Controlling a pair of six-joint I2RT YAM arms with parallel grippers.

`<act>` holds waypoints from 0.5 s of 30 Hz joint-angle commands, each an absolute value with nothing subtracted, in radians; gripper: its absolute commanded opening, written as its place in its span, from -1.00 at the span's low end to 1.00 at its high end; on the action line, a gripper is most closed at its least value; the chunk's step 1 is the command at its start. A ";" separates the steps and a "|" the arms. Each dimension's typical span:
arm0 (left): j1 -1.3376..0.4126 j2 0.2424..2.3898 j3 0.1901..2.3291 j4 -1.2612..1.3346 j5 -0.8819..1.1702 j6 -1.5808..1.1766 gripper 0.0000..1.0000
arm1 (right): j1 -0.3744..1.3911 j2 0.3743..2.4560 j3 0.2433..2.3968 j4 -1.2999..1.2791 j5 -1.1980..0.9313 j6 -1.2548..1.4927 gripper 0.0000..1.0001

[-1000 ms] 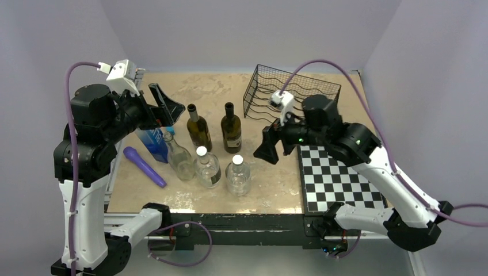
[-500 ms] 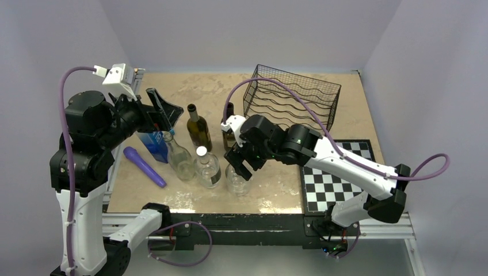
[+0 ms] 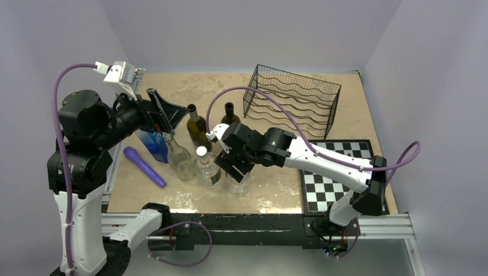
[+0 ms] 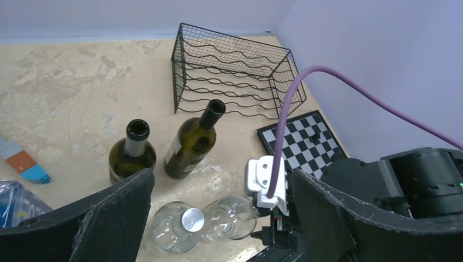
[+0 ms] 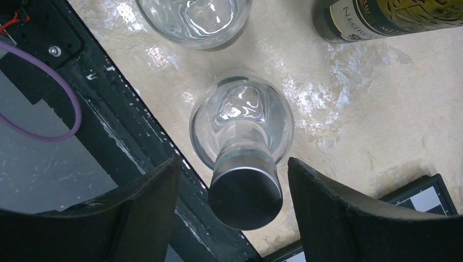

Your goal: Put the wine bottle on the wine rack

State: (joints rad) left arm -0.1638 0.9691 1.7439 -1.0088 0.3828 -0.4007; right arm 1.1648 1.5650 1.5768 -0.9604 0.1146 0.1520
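Wine bottle (image 5: 240,131) of clear glass, silver-capped, stands upright by the near counter (image 3: 144,192) edge. My right hand (image 5: 233,164) is spread open either side of its neck, not touching. My left hand (image 4: 221,180) hangs released, raised at left. Two dark green bottles (image 3: 198,129) stand behind. The wine rack (image 3: 293,100) sits far right.
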 commanded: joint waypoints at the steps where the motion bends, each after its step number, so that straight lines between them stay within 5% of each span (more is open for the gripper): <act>1: -0.160 0.954 1.755 -0.949 0.505 -0.410 0.99 | 1.167 1.572 1.602 -0.911 0.162 0.155 0.45; 10: -0.201 0.929 1.707 -0.878 0.775 -0.383 0.99 | 1.167 1.598 1.574 -0.892 0.207 0.197 -0.27; 15: -0.216 0.895 1.677 -0.903 0.769 -0.322 0.99 | 1.135 1.555 1.498 -0.862 0.229 0.227 -0.97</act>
State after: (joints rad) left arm -0.2050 0.9161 1.6917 -0.9287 0.7189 -0.3759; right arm 1.1648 1.5955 1.5555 -0.9077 0.1818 0.1902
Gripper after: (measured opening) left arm 0.993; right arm 0.411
